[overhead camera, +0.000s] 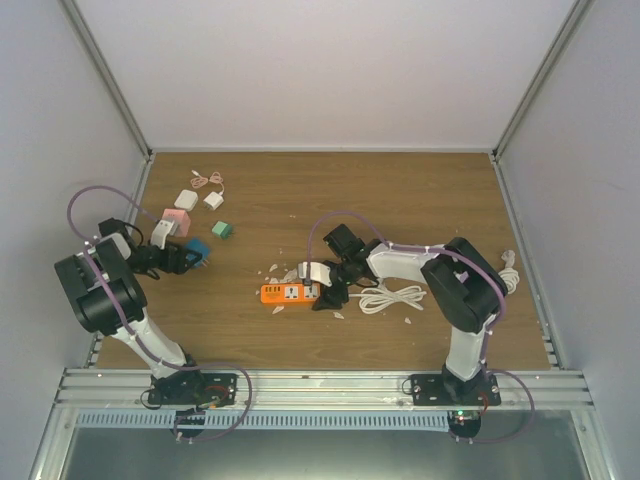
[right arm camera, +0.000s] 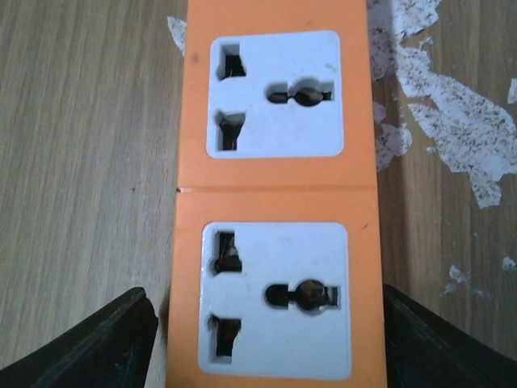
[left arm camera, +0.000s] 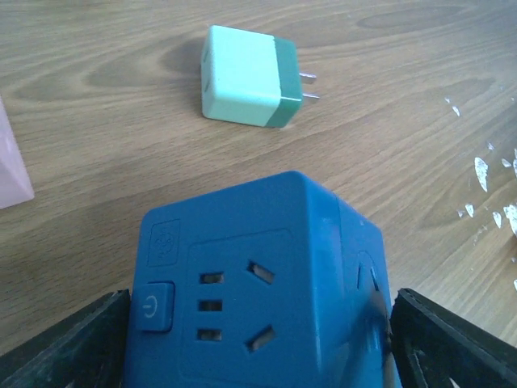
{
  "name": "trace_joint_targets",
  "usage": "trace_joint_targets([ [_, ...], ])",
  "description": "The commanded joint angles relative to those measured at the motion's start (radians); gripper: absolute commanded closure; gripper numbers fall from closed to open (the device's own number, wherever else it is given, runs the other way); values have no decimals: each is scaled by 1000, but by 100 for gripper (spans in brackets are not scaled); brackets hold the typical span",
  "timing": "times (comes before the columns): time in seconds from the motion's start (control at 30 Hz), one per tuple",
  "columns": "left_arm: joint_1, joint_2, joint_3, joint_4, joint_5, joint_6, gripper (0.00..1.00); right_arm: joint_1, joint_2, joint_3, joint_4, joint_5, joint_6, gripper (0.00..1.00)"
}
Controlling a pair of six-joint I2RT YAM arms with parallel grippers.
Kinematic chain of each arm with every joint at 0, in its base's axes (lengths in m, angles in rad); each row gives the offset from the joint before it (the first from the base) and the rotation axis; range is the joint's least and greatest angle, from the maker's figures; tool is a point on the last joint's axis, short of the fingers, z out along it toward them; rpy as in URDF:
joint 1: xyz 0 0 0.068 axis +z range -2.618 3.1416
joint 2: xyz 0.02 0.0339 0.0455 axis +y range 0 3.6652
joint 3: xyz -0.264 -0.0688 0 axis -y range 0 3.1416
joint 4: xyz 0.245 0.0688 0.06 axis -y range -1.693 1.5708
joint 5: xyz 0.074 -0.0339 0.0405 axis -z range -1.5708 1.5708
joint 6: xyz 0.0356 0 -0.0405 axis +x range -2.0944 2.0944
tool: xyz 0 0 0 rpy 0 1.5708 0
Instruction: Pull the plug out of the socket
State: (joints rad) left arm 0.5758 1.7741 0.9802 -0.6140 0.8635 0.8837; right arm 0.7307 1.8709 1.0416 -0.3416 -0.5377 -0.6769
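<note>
Logging the orange power strip (overhead camera: 290, 293) lying flat, long axis running left-right, sockets facing up and the two in close view empty, right gripper (right arm camera: 269, 327) straddling it on jaws slightly wider than the strip, holding nothing. Finding the blue cube plug (left arm camera: 258, 275) farther back at left, well apart, socket face up, flanked by the left gripper (left arm camera: 258, 339), contact impossible to tell; judging the pull done.

Power strip (overhead camera: 290, 293) lies centre, coiled cable (overhead camera: 390, 297) just right of it. Cube socket (overhead camera: 197, 249) sits far left, adapter (overhead camera: 222, 230) just behind it.
</note>
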Motion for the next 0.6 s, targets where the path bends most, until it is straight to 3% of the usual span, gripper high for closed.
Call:
trace_joint_targets([
  [0.0, 14, -4, 23, 46, -16, -18, 9, -14, -37, -9, -64, 22, -8, 25],
  [0.07, 13, -16, 18, 56, -28, -21, 1, -21, -55, -11, -77, 13, -14, 21],
  [0.57, 11, -223, 11, 69, -74, -12, 1, -152, -201, -101, -235, 44, -142, 19],
])
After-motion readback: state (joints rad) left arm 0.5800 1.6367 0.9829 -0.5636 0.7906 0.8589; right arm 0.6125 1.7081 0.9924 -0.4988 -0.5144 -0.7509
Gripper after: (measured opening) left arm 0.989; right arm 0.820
